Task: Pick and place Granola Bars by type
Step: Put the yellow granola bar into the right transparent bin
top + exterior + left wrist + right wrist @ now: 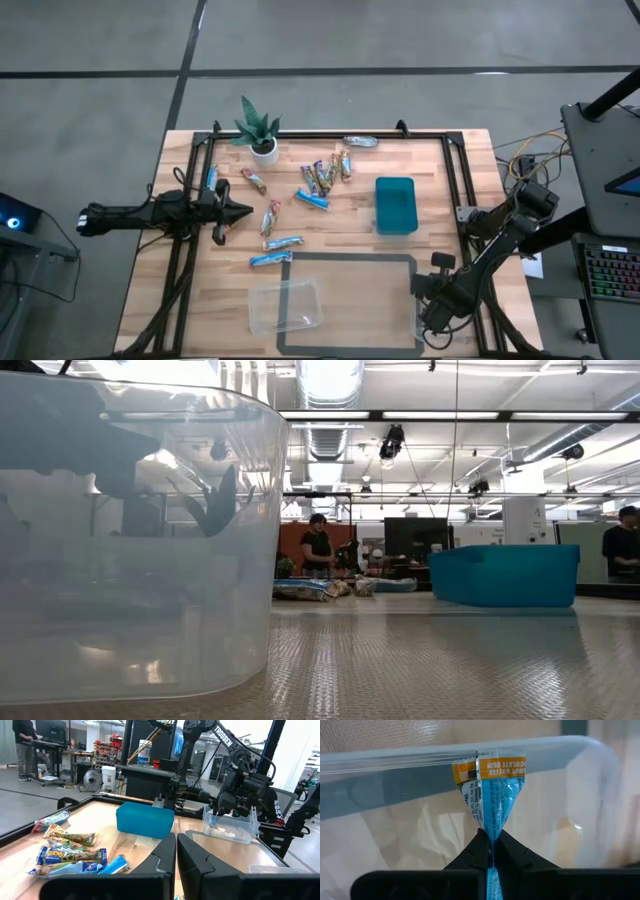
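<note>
1. Looking straight down from the high view, the left gripper (240,211) reaches in over the left side of the table (350,245), just beside the loose granola bars (318,180) scattered across its middle. The right gripper (432,310) sits at the near right corner, past the teal bin (394,204). A clear tub (285,305) rests near the front edge, probably one of the sorting targets.

2. At table height in the low view, that tub's wall (130,540) fills the left half; the teal bin (505,575) and a few bars (325,588) lie beyond. People stand far off in the room.

3. From the left wrist view, the left arm's fingers (162,860) are pressed together, holding nothing, aimed toward the pile of bars (70,855).

4. From the right wrist view, the right arm's fingers (512,851) pinch a blue-wrapped bar (492,795) around its middle, so it hangs inside a second clear tub (420,760), seemingly ready for release.
</note>
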You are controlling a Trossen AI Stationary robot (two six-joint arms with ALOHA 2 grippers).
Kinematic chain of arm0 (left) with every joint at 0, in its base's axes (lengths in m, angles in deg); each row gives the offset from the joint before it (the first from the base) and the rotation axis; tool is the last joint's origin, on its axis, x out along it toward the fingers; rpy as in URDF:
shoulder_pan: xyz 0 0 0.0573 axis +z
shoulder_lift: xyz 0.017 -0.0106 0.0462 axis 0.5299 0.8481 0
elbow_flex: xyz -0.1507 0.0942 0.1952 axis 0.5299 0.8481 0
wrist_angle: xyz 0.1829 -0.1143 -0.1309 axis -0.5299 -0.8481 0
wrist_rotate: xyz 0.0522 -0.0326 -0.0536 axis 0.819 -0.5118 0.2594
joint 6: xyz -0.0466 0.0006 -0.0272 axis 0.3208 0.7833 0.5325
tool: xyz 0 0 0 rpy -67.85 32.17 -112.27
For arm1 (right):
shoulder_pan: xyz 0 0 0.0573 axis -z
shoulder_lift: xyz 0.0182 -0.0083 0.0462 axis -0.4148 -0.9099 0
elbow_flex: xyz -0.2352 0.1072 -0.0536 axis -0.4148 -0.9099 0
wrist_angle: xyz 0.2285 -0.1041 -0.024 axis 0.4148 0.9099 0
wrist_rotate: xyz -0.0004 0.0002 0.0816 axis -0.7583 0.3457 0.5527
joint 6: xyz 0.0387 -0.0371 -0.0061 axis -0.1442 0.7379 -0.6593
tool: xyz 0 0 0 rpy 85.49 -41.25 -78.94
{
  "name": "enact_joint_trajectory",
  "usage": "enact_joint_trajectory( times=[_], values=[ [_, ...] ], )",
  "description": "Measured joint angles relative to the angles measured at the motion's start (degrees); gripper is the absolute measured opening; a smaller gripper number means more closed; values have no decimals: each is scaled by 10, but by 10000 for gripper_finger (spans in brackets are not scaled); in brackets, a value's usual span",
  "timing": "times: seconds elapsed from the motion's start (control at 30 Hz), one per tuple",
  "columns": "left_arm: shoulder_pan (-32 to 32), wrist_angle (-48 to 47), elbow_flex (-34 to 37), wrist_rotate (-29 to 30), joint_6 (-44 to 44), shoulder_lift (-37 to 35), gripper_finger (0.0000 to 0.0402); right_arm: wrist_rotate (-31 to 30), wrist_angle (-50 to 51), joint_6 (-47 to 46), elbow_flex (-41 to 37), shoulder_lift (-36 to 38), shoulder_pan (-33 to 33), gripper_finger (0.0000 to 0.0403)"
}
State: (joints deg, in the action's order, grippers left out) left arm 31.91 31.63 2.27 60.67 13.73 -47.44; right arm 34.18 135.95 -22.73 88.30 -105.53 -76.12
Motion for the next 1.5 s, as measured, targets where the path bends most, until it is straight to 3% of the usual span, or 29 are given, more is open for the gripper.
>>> enact_joint_trajectory(
  times=[0.2, 0.63, 0.87, 1.13, 1.37, 1.5],
  values=[
    [0, 0, 0, 0, 0, 0, 0, 1, -5, 2, -2, 1, 0, 23],
    [0, 0, 0, 0, 0, 0, 0, 4, 16, 3, 20, 1, 0, 117],
    [0, 0, 0, 0, 0, 0, 0, 1, 112, 29, 99, 5, 0, 157],
    [0, 0, 0, 0, 0, 0, 0, 2, 201, 43, 212, 6, 0, 171],
    [0, 0, 0, 0, 0, 0, 0, -14, 202, 71, 314, 6, 13, 164],
    [0, 0, 0, 0, 0, 0, 0, -56, 200, 56, 360, 6, 43, 164]
  ],
)
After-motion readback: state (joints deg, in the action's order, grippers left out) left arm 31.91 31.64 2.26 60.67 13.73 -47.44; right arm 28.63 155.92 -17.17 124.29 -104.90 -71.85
